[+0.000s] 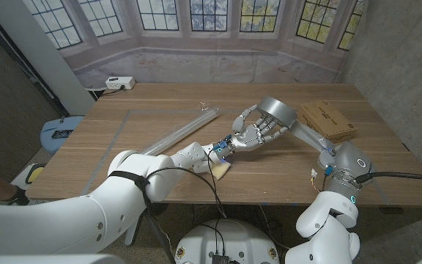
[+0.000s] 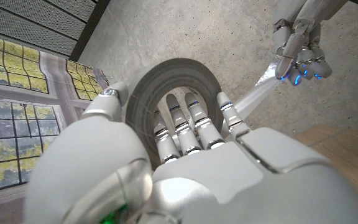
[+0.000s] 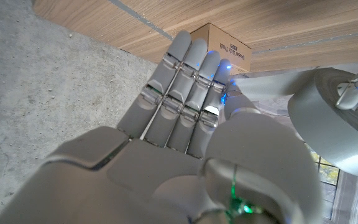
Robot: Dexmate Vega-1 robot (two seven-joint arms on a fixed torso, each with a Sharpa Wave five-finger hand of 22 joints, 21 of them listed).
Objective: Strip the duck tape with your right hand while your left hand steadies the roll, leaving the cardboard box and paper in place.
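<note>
Wooden surface point(image 1: 160, 158) carries the scene: nearest, the left hand point(image 1: 234, 141) grips the tape roll point(image 2: 169, 87) above it; the right hand point(image 1: 268, 126), fingers together, pinches the peeled strip point(image 2: 260, 90); farther back lies a cardboard box point(image 1: 328, 121).

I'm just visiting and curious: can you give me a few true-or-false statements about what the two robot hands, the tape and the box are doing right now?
1. The left hand holds the roll of grey tape, fingers through its hole. True.
2. The right hand pinches a strip of tape pulled off the roll. True.
3. The cardboard box sits between the two hands. False: it lies on the table beyond the right arm, apart from both hands.
4. The roll lies flat on the table, untouched. False: the left hand holds it up off the table.
5. A long pale tube lies on the table. True.
</note>
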